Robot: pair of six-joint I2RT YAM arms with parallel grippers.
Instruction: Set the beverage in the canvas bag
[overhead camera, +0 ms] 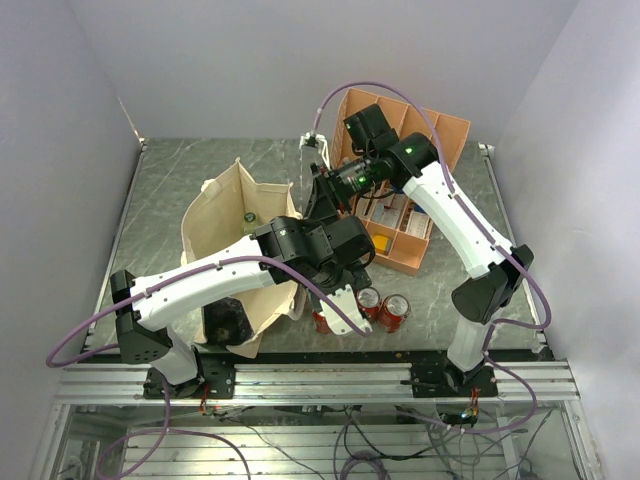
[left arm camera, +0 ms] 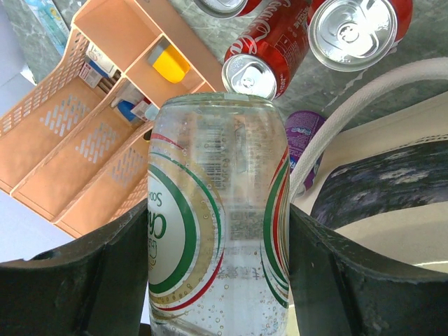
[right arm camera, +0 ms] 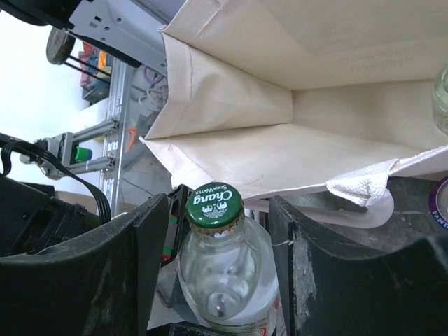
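The beverage, a clear glass soda-water bottle [left arm camera: 217, 175] with a green cap [right arm camera: 214, 204], is held off the table beside the canvas bag. My left gripper [left arm camera: 218, 210] is shut on the bottle's labelled body, both pads pressed against the glass. My right gripper [right arm camera: 218, 203] reaches in from the far side and flanks the bottle's neck and shoulder [right arm camera: 217, 273], with a slim gap still showing beside the glass. The cream canvas bag [overhead camera: 225, 225] stands open at the left. Its mouth and inside wall [right arm camera: 315, 84] lie just beyond the cap.
An orange-pink divided organizer [overhead camera: 410, 215] with small items sits at the back right. Red soda cans [overhead camera: 385, 310] lie near the front edge, below the grippers, with a purple can [left arm camera: 304, 133] beside the bag. The bag's loop handle [left arm camera: 350, 105] arcs near the bottle.
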